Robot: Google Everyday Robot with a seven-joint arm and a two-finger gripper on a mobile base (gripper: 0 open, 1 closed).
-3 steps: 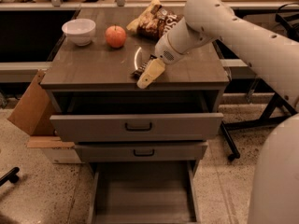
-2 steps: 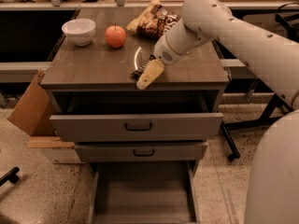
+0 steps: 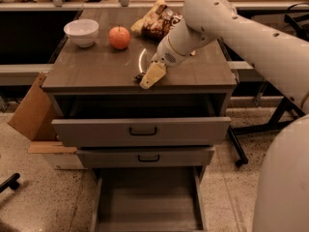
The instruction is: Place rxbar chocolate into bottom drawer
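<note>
The cream two-finger gripper (image 3: 152, 75) has barely moved, beside the small dark-wrapped rxbar chocolate (image 3: 138, 76) at the brown cabinet top (image 3: 96, 66) edge; its grip cannot be told; the grey wood-grain bottom drawer (image 3: 147, 207) waits open

A dim, warm brownish cast lies over the whole scene. The cabinet top (image 3: 96, 66) is the best-lit surface, and a curved pale streak (image 3: 141, 59) near its middle is probably glare. The gripper (image 3: 149, 76) sits at the front edge of that top, with a small dark-wrapped bar beside it. Below the top, the inside of the top drawer (image 3: 140, 108) is almost black. Lower still, the floor of the bottom drawer (image 3: 147, 202) is murky. Above the top, the arm (image 3: 231, 28) looks pale and washed out.
</note>
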